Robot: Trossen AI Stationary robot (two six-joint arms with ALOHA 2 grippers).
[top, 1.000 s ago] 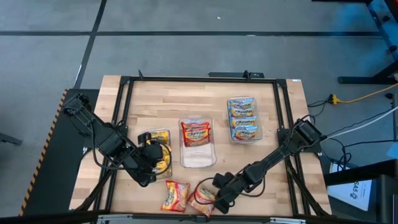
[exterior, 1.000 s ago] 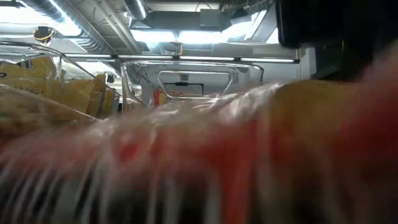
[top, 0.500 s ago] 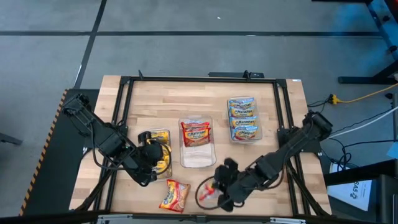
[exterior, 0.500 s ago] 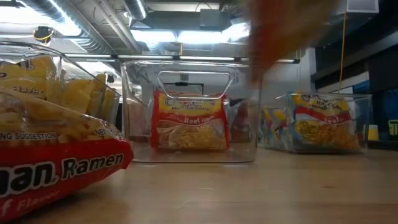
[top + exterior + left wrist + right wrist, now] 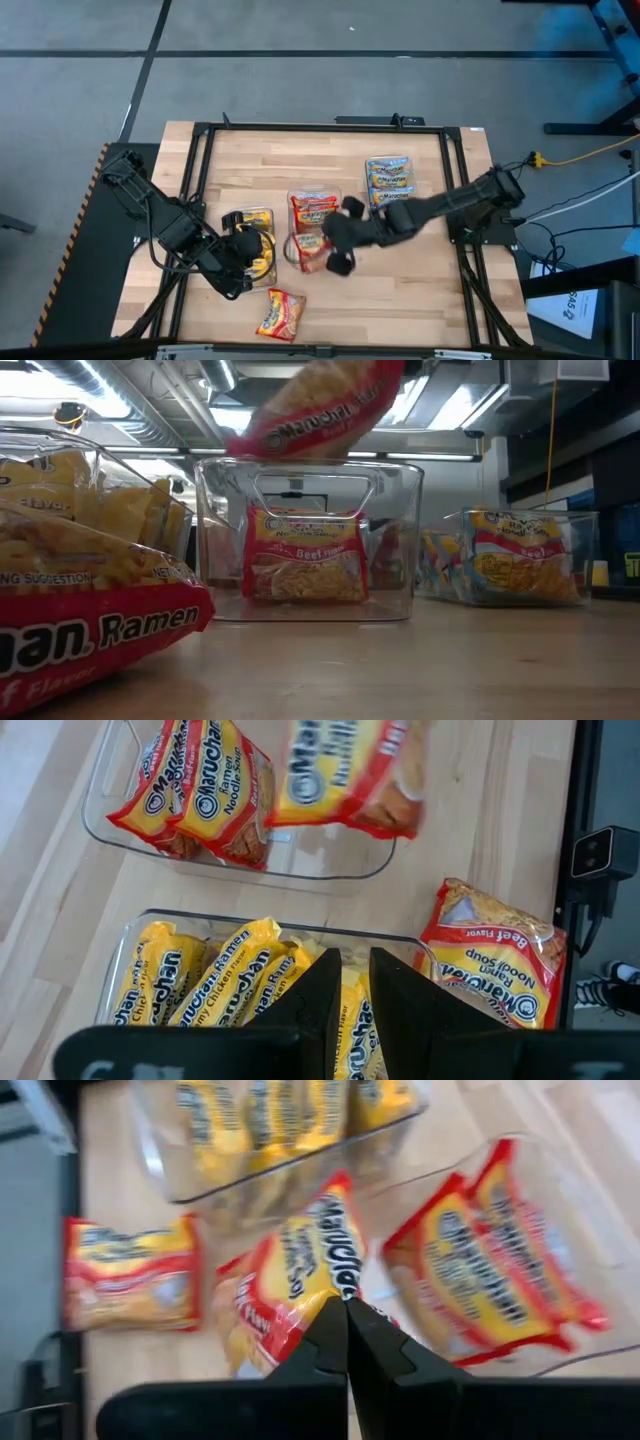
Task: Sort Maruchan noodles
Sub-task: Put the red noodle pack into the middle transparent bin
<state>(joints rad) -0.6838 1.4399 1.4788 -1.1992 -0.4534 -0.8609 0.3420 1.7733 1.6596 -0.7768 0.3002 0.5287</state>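
- While it hangs above the clear plastic middle tray (image 5: 316, 258), the right gripper (image 5: 347, 1312) pinches a red-orange ramen packet (image 5: 285, 1285), jaws closed on it.
- Left gripper (image 5: 346, 982), jaws slightly parted and holding nothing, sits over the yellow packets (image 5: 215, 985).

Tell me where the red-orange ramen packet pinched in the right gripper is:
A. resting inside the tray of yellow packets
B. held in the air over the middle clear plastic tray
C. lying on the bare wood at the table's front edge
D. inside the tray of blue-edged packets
B: the right gripper, shut on the red-orange ramen packet, holds it above the rim of the middle clear plastic tray, not yet dropped in.
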